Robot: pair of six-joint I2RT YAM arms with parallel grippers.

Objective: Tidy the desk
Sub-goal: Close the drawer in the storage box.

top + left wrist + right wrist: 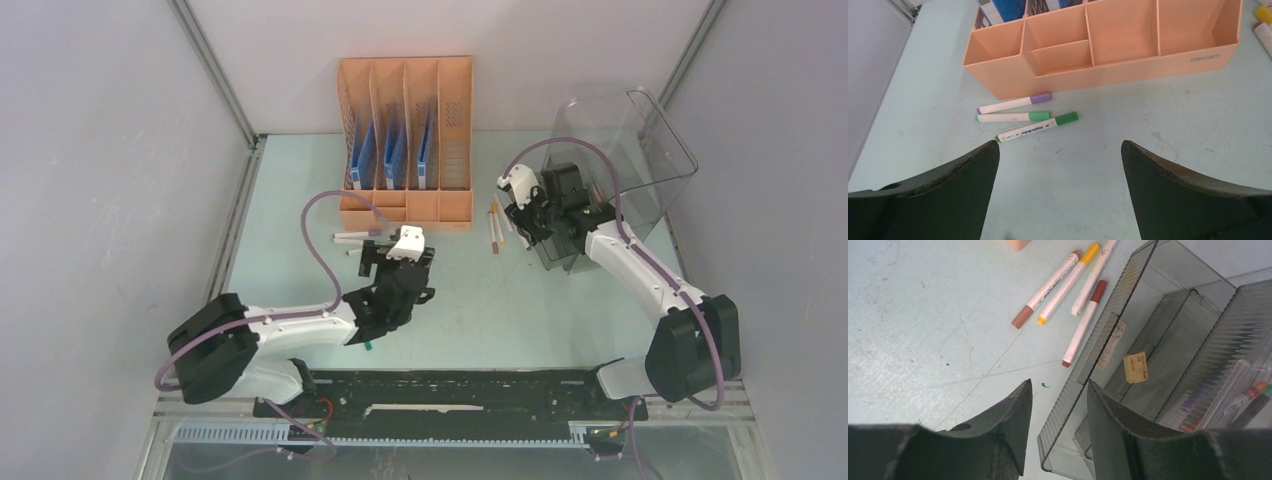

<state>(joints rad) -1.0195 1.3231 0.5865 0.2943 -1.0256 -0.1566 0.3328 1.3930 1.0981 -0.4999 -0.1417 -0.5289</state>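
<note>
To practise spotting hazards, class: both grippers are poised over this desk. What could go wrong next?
1. The left gripper hangs wide open near three markers lying close together; it may catch two.
2. The right gripper straddles the front wall of the drawer; pulling it could sweep the four markers beside it.

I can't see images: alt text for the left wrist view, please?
Three markers, one purple-capped, two green-capped, lie on the mint desk before an orange rack. The left gripper's dark fingers stand wide apart in the foreground.
</note>
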